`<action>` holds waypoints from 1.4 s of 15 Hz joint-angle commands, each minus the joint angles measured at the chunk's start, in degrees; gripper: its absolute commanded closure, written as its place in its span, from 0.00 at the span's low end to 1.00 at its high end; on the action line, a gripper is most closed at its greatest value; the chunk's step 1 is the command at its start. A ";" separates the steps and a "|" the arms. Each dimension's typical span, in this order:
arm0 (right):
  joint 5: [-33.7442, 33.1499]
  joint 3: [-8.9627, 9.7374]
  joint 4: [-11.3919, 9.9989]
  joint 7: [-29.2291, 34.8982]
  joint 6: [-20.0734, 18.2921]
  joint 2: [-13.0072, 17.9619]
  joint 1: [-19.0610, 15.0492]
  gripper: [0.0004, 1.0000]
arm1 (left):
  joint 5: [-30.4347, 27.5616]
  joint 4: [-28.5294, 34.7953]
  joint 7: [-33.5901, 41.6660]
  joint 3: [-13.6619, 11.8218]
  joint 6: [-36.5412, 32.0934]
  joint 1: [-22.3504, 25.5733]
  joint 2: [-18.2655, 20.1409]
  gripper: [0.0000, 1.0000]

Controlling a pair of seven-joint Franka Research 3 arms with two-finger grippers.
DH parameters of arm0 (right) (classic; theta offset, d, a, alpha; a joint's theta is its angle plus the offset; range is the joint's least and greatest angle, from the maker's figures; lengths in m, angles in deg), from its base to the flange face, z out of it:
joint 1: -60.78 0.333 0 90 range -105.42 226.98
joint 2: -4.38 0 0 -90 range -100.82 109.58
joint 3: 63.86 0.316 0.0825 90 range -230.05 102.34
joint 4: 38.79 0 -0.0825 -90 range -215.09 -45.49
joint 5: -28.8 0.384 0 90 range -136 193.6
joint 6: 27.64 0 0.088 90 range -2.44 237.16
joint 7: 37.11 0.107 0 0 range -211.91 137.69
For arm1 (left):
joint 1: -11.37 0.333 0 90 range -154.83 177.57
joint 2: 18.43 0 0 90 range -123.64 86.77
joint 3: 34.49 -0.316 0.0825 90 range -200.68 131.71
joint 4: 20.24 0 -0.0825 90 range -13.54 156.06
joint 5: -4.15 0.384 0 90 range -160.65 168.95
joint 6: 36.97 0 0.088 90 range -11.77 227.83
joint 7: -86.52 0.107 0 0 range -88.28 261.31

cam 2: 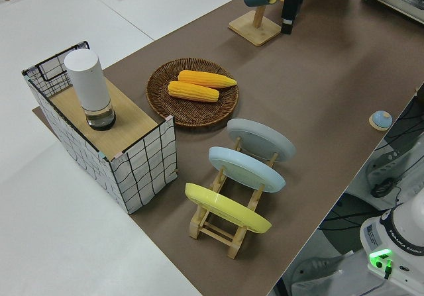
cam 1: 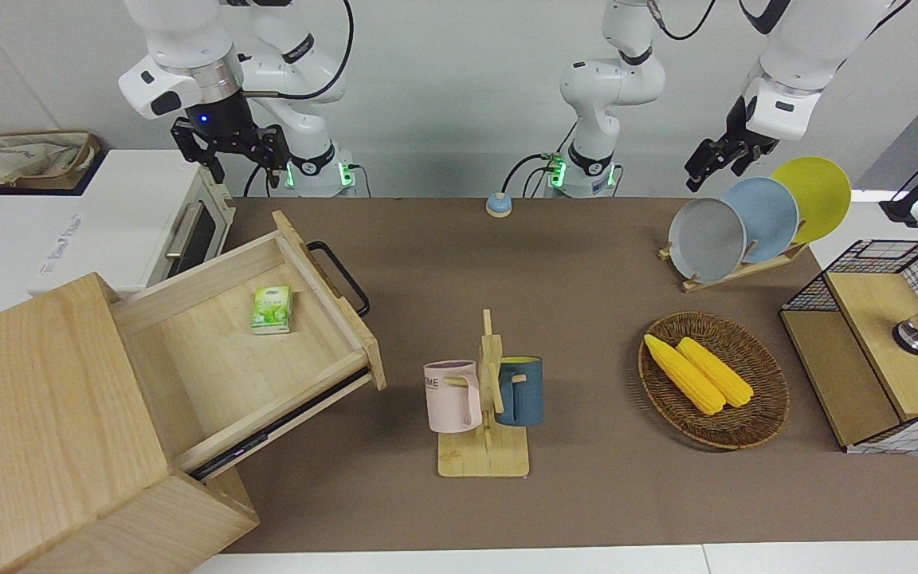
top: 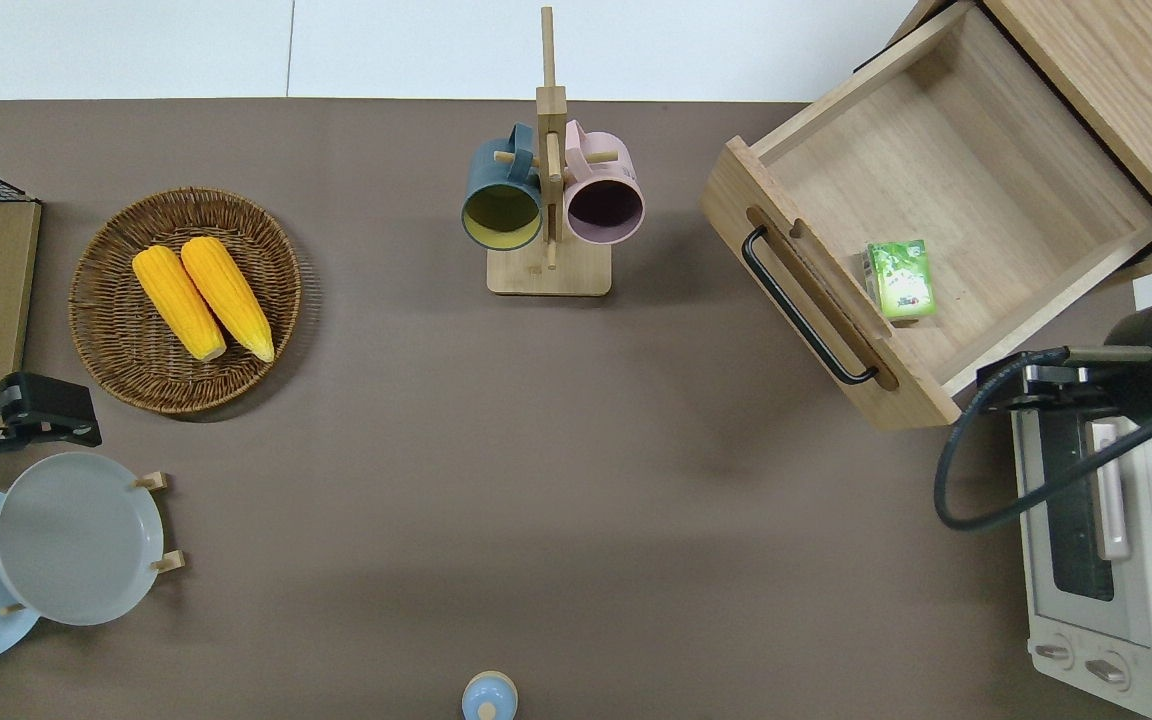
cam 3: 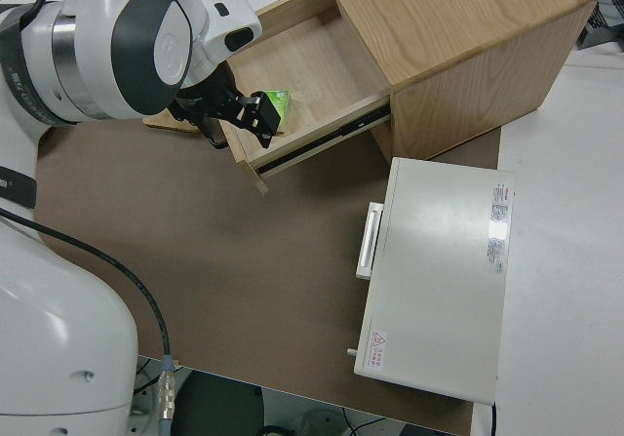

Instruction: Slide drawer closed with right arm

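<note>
The light-wood drawer (cam 1: 212, 359) stands pulled far out of its box cabinet (cam 1: 37, 414), its black loop handle (cam 1: 339, 275) facing the middle of the table. A small green packet (cam 1: 272, 309) lies inside near the front panel. My right gripper (cam 1: 242, 163) hangs open and empty in the air. In the overhead view the right gripper (top: 1011, 385) is over the gap between the drawer's (top: 976, 180) nearest corner and the white oven (top: 1116, 560), apart from the handle (top: 804, 305). The left arm is parked, with its gripper (cam 1: 702, 167) in view.
A mug rack (cam 1: 484, 414) with a pink and a blue mug stands mid-table, farther from the robots than the drawer front. A wicker basket (cam 1: 754, 430) holding two corn cobs, a plate rack (cam 1: 734, 271) and a wire-sided box (cam 1: 873, 399) occupy the left arm's end.
</note>
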 commanded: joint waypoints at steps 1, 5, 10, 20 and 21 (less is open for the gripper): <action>-0.12 0.59 -0.27 1.66 0.29 0.41 -0.19 0.80 | -0.21 -0.02 0.55 -0.29 -0.12 -0.24 0.48 0.01; -0.12 4.98 -0.26 12.55 0.29 0.49 -0.81 1.00 | -0.21 -0.02 0.55 -0.29 -0.12 -0.24 0.48 0.01; 3.73 6.13 -0.44 21.69 0.37 0.76 -0.28 1.00 | -0.21 -0.02 0.55 -0.29 -0.12 -0.24 0.48 0.01; 5.24 12.37 -9.48 50.00 12.05 0.50 3.67 1.00 | -0.21 -0.02 0.55 -0.29 -0.12 -0.24 0.48 0.01; 5.24 12.54 -11.06 51.41 14.24 0.23 4.20 1.00 | -0.21 -0.02 0.55 -0.29 -0.12 -0.24 0.48 0.01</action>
